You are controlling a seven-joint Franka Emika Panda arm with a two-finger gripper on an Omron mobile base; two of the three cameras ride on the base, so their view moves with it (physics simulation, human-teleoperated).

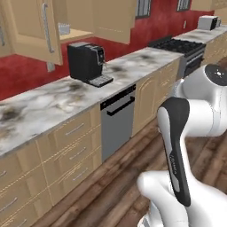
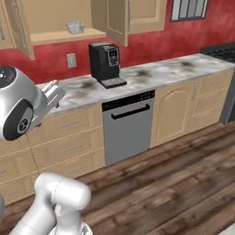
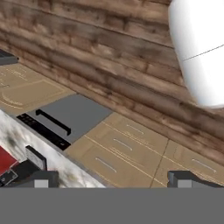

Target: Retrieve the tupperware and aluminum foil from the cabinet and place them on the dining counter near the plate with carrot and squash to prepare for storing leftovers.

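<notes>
Left base view, marble counter (image 1: 53, 104), red wall (image 1: 26, 75)

Kitchen, marble wall counter (image 1: 53, 104), dishwasher (image 2: 127, 131), coffee machine (image 2: 105, 63), stove (image 1: 179, 48)

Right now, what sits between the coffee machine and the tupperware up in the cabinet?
In the right base view, bare red wall, then the shelf edge, separates the coffee machine from the tupperware in the open cabinet.
</notes>
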